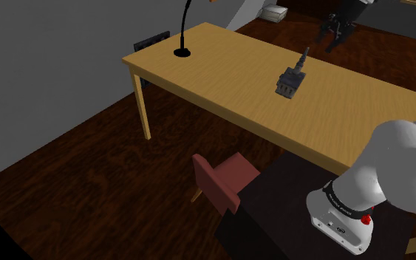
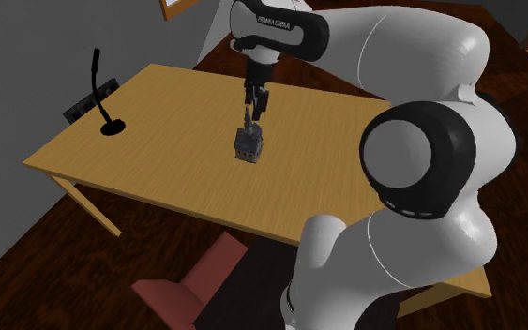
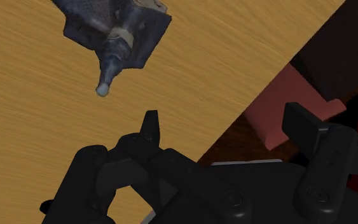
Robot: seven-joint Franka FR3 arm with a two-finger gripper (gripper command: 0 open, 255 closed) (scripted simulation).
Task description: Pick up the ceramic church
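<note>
Spread wide, empty jaws hover above the grey church standing upright on the tabletop, apparently opened to descend around its spire.

Wood worktop carrying a church and a microphone.

The worktop is long, light yellow-brown with visible grain, and stands on pale legs over a dark plank floor. The small dark grey church stands upright about midway along it, its thin spire ending in a pale tip. The black microphone, with a round flat base and a slim curved neck, sits near the end at the shoulder view's left, well apart from the church.
</note>
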